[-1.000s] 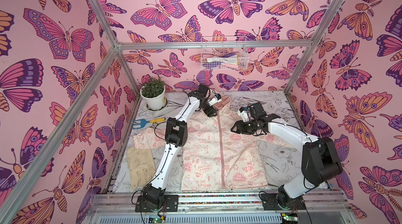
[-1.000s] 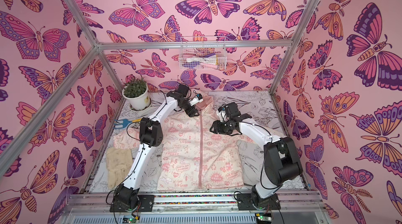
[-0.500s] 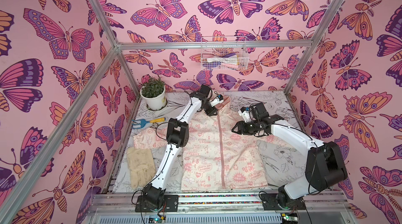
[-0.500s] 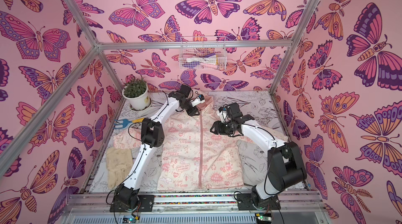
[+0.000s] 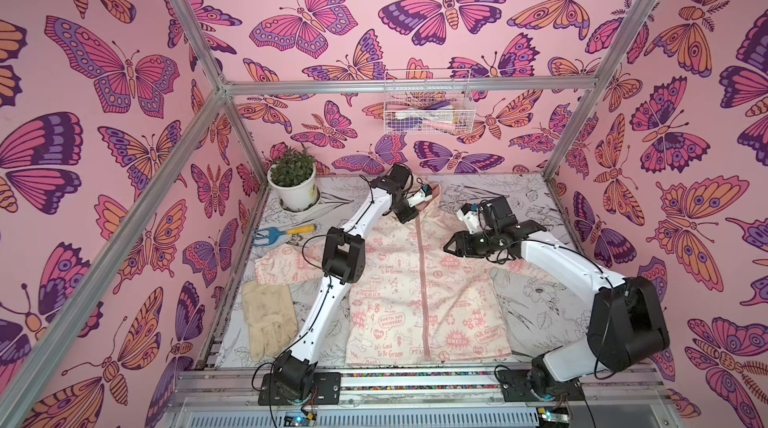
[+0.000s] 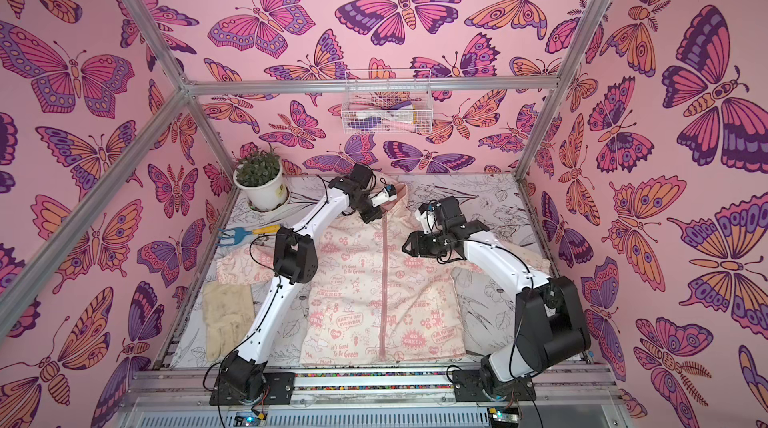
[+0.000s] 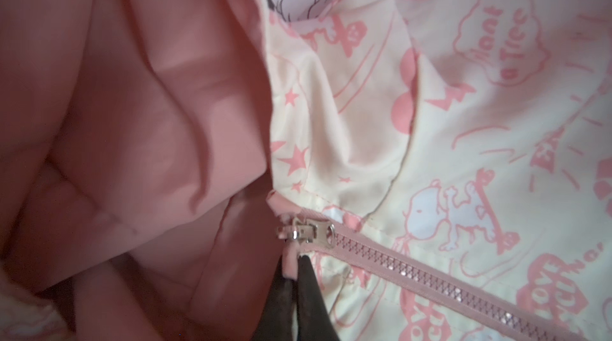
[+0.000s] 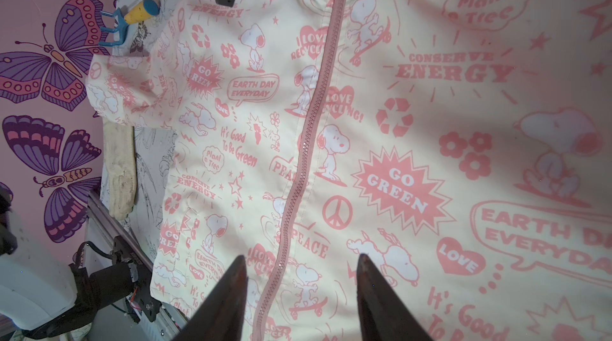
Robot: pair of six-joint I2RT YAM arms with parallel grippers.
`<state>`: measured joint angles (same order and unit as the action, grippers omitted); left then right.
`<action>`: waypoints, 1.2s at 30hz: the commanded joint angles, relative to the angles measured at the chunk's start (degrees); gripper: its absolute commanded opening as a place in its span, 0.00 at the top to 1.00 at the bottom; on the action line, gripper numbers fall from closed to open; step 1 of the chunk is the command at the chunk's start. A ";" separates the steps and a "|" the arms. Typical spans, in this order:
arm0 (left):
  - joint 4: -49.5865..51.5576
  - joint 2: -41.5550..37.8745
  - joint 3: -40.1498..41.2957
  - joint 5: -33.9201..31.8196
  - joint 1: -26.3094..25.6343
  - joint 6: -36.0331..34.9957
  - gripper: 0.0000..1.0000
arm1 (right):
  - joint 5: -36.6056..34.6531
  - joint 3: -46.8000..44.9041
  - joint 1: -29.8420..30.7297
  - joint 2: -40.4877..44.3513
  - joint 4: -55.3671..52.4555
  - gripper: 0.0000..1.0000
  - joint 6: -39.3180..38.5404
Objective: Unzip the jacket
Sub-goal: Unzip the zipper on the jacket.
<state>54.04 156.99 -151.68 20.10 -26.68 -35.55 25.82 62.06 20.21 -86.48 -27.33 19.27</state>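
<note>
As it lies: the small hooded cream jacket with pink prints is spread front-up on the white line-drawn tabletop, between the two arms.
Long axis: hem toward the robot bases, hood toward the far wall; the pink front zipper runs along it, closed.
Left gripper: clenched on the jacket's pink edge, just beside the silver metal slider.
Right gripper: jaws apart, above the jacket to the right of the zipper, holding nothing.
</note>
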 commanded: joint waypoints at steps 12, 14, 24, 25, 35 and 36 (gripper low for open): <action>0.11 -12.46 9.58 8.55 1.15 0.23 1.00 | 23.92 -3.68 -7.43 -5.49 28.55 0.45 9.74; -0.86 -14.19 12.09 9.32 1.19 -0.40 1.00 | 27.66 -4.12 -7.46 -8.40 35.41 0.45 12.66; -7.99 -22.46 26.83 11.12 1.28 -4.77 1.00 | 35.08 4.60 -5.88 -23.78 44.29 0.45 18.86; -8.93 -23.22 28.44 11.47 1.30 -5.23 1.00 | 35.62 5.50 -5.87 -25.01 45.61 0.45 20.00; -22.27 -30.50 44.32 14.00 1.18 -8.66 1.00 | 38.71 9.04 -5.61 -33.90 52.51 0.45 25.47; -22.42 -30.70 44.57 13.92 1.19 -8.64 1.00 | 38.90 8.88 -5.58 -34.46 52.71 0.45 25.32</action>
<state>35.38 128.81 -108.84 31.92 -25.52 -42.72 62.37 70.06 14.35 -118.89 23.24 43.35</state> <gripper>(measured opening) 0.052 0.550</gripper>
